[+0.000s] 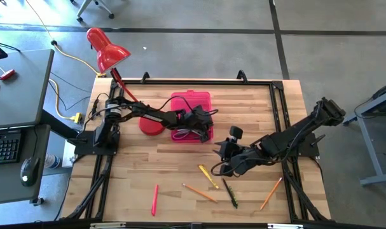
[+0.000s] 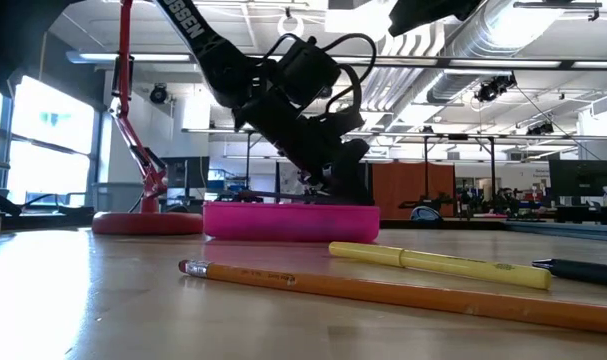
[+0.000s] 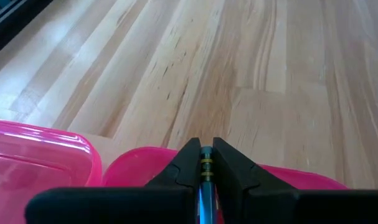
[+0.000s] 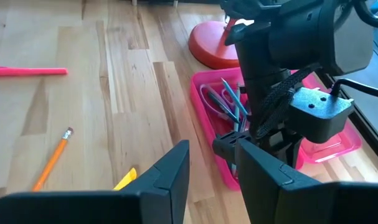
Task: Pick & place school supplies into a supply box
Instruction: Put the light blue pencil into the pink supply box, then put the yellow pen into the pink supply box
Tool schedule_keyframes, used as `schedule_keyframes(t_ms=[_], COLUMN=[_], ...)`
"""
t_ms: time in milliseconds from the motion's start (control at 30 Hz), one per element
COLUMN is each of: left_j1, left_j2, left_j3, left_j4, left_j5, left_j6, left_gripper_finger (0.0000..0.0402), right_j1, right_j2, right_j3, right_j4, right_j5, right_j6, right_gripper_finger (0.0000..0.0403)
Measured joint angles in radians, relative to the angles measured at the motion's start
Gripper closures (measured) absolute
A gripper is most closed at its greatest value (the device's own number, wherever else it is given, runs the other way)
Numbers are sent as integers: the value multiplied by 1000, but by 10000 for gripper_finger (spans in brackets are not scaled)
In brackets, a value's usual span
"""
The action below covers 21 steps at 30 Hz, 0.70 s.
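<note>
the left gripper (image 1: 202,127) hangs over the near edge of the supply box (image 1: 191,102), a hot-pink translucent case lying open on the wooden counter (image 1: 180,165) just beside the round red base of the desk lamp (image 1: 152,125). in the left wrist view its two dark fingers (image 3: 187,163) are pressed onto a blue pencil (image 3: 205,180) with a yellow-banded ferrule, pinching it upright above the pink rim of the box. the right wrist view shows the box already holding purple-handled scissors (image 4: 215,99) and a teal pencil (image 4: 233,98) leaning along its inside. the right gripper (image 1: 226,151) sits high over the counter a little nearer the front than the box, its fingers (image 4: 167,171) spread apart with nothing between them. the rest of the school supplies lie loose toward the front of the counter: a pink-red pen (image 1: 154,200) well off to the left, an orange pencil (image 1: 199,193) and a yellow pen (image 1: 208,176) close together in the middle, a dark green pencil (image 1: 230,193) just beside them, and another orange pencil (image 1: 271,193) farther to the right. from the low view the orange pencil (image 2: 383,290) and the yellow pen (image 2: 438,265) lie in front of the box (image 2: 291,221), with the left arm bent down over it.
</note>
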Motion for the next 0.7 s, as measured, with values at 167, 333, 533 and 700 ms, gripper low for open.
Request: schedule_keyframes(t_ms=[167, 333, 533, 700], left_j1=[1, 0, 0, 0], left_j2=[1, 1, -69, -228], left_j3=[3, 4, 2, 4], left_j4=[-3, -5, -42, -147], left_j5=[2, 3, 7, 38], left_j6=[0, 6, 46, 77], left_gripper_finger=[291, 233, 217, 234], right_j1=[0, 0, 0, 0], right_j2=[0, 0, 1, 4], right_j3=[0, 0, 0, 0], right_j4=[0, 0, -1, -3], right_j5=[0, 0, -1, -12], right_j6=[14, 14, 37, 46], right_gripper_finger=[295, 295, 295, 295])
